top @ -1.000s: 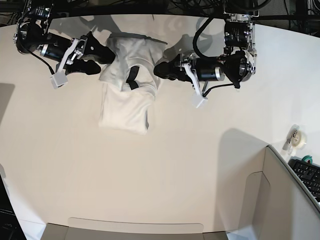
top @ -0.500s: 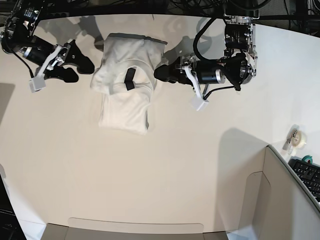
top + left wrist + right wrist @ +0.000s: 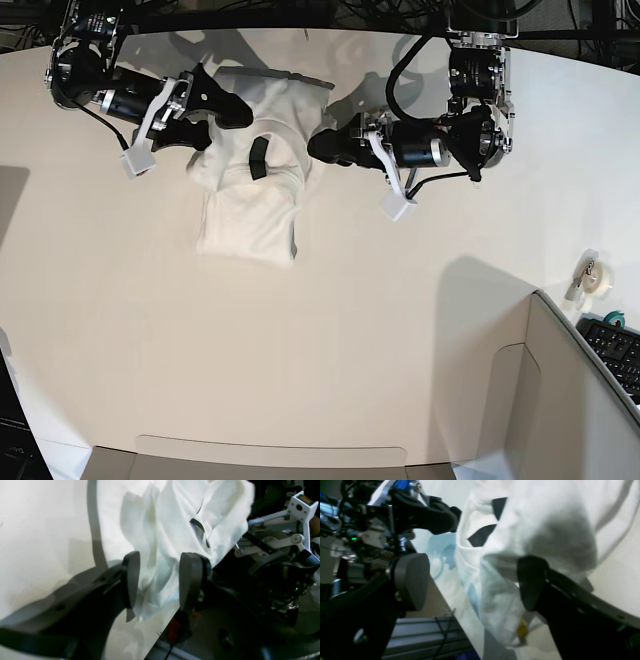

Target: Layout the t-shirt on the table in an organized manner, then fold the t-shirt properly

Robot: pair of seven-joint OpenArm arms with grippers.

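Base view: the crumpled white cotton t-shirt lies near the far edge of the white desk, long axis toward the camera, between both tools. The right tool is released, nearer; the left tool gapes around the shirt's edge.

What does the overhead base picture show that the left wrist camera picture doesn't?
Only the base view shows the whole t-shirt bunched near the far edge of the table, both arms, a tape roll and a keyboard. Only the left wrist view shows the left gripper close up, jaws apart with white cloth between them. Both show the shirt, its dark neck label and the tabletop.
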